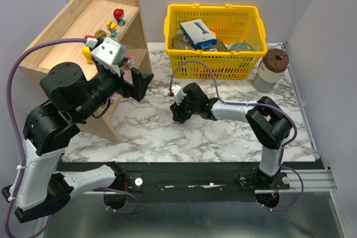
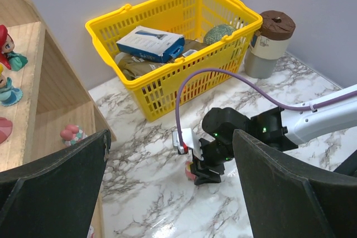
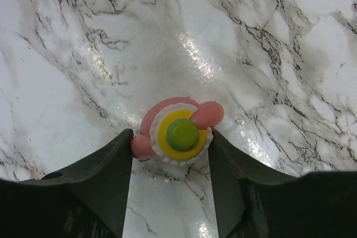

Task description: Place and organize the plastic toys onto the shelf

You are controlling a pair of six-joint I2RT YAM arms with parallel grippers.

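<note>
Far left of the right gripper (image 3: 171,135) stands the shelf (image 1: 78,26), with some toys (image 1: 118,14) on top. The left gripper (image 2: 171,135) hangs wide open and empty, likely to stay clear. The right gripper points down at the table (image 3: 83,37), one finger on each side of the pink toy (image 3: 181,135). They squeeze it. It stands up, green top upward, its wide way running finger to finger.

table (image 1: 223,132): white marble, grey-black veins
toy (image 3: 178,135): pink, white frill, yellow ring, green centre
basket (image 1: 215,66): yellow
shelf (image 1: 67,26): pale wood grain
cup (image 1: 266,75): grey, brown lid
cable (image 2: 223,71): purple
box (image 1: 198,33): blue and white
</note>
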